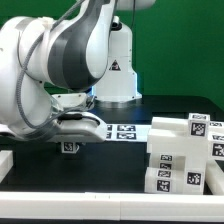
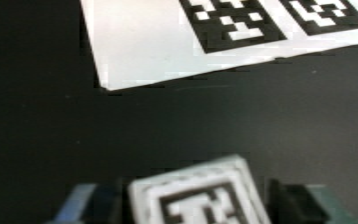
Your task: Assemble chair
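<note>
While the glossy white robot arm (image 1: 60,60) bends low over the black counter (image 1: 80,175), its two-finger gripper (image 1: 70,143) reaches down near the counter's middle, toward the exterior view's left. Between the dark fingers (image 2: 83,205) sits a small matte white plastic block bearing a black-and-white square tag (image 2: 202,195). In the wrist view one finger stands close on each side of the block, but I cannot tell whether they press it or merely flank it. Just beyond the gripper lies the thin flat white marker board (image 1: 125,131), its near edge and one corner sharp against the dark surface, a bare black strip between it and the block.

A cluster of matte white blocky chair pieces (image 1: 180,150) with square tags is heaped at the counter's near corner on the exterior view's right, well apart from the gripper. Open black surface stretches between the gripper and that heap, and along the near edge. A low white rim (image 1: 100,195) runs along the counter's front, and another white piece (image 1: 5,162) shows at the exterior view's left edge. Behind stands a green wall (image 1: 180,40).
</note>
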Robot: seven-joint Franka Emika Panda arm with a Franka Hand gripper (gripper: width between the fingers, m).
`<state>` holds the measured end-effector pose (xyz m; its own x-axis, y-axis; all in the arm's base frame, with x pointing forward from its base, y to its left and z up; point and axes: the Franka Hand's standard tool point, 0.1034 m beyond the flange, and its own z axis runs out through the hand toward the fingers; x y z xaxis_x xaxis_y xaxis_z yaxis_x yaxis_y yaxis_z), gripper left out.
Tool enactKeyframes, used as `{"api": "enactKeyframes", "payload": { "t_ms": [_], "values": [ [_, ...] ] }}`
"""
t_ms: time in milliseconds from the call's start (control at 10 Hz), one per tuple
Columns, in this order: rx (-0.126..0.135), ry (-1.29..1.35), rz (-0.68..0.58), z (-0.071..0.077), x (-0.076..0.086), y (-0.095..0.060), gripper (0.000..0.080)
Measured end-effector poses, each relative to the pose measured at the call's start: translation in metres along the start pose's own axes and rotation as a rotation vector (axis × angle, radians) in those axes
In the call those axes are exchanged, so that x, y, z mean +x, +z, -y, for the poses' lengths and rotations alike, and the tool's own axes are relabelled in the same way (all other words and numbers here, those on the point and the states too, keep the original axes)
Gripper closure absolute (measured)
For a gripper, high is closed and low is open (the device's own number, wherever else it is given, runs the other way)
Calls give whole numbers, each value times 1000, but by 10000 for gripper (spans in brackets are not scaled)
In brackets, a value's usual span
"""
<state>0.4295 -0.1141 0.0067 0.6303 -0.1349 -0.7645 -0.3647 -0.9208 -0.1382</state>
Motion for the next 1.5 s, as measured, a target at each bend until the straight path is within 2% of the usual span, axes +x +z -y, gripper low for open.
{"api": "enactKeyframes", "payload": {
  "t_ms": [100,200,400,700,800,900,1000,1100,1200,1300,1400,1500],
  "values": [
    [1,1,0,0,0,0,255],
    [2,2,-1,-1,0,0,183],
    [-20,-12,-22,-2,2,-20,156],
    [-18,-51,-100,4,-5,-37,150],
    [-8,-41,-72,4,-11,-33,150],
    [-12,-43,-72,2,-7,-32,150],
    [-48,-137,-94,4,-7,-29,150],
    [-40,-193,-50,7,-17,-28,150],
    [-35,-225,8,5,-19,-34,150],
    [-42,-236,20,4,-15,-41,150],
    [-54,-262,-22,3,-10,-46,150],
    [-50,-255,-19,3,-11,-44,150]
  ]
}}
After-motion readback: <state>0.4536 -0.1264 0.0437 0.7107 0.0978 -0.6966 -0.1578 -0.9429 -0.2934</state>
